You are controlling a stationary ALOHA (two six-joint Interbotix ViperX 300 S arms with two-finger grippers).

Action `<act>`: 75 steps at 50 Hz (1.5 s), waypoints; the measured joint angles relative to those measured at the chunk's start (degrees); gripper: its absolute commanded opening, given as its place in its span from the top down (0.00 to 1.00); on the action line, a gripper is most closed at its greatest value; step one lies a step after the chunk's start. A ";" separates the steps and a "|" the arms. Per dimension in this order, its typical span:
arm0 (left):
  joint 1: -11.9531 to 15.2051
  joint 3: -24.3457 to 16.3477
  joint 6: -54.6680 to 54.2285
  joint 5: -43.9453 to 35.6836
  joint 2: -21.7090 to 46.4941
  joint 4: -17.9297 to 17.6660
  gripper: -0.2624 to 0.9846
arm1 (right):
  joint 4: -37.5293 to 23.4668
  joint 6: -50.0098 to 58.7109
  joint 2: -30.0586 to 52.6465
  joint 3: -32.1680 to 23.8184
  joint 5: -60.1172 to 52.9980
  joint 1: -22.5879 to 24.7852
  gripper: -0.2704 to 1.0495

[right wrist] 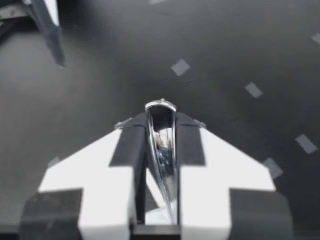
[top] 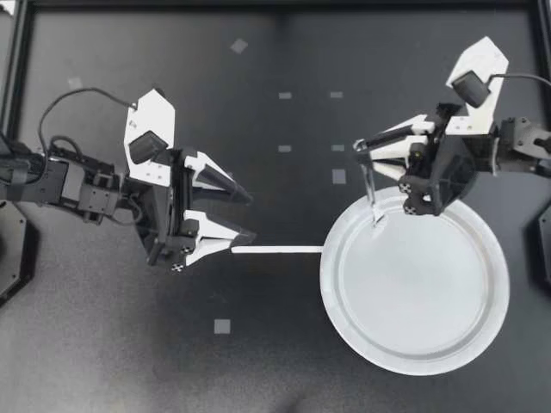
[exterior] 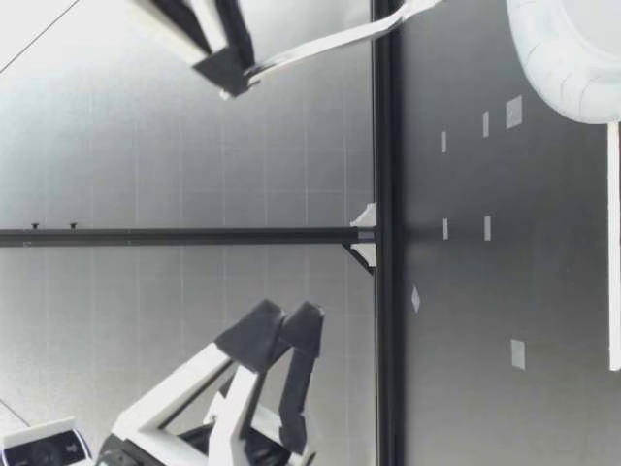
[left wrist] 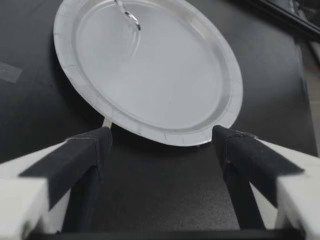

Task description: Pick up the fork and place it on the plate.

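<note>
Dark table [top: 258, 86] under a black frame rail [top: 275, 4], open across centre and lower left. At right, right gripper [top: 362, 152] clamped on fork [top: 372, 194], hanging over plate [top: 327, 284]. At left, left gripper [top: 251, 217] spread wide beside white strip [top: 275, 249].

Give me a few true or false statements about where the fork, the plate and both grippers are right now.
My right gripper is shut on the fork. True.
My left gripper grips the plate. False: it is open, short of the rim.
The fork lies flat in the plate's middle. False: it is held, tines down over the plate near its rim.
A white strip lies on the table between my left gripper and the plate. True.
</note>
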 measured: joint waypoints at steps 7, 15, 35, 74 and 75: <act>0.09 0.26 0.00 -0.97 0.00 0.00 0.18 | 1.14 0.18 0.88 -0.26 0.97 -0.53 0.78; 0.00 0.53 -0.09 -2.81 0.00 0.00 0.18 | 2.29 0.97 2.20 0.26 2.29 -3.52 0.78; 0.00 0.97 -0.35 -6.15 0.09 0.00 0.19 | 2.37 1.23 9.14 0.18 8.00 -10.20 0.78; -0.09 2.02 -0.26 -15.64 2.29 0.09 0.19 | 2.02 6.24 17.67 1.67 12.30 -16.70 0.78; 0.00 2.29 -0.26 -15.91 2.29 0.18 0.19 | 2.02 6.24 17.67 1.67 12.30 -16.70 0.78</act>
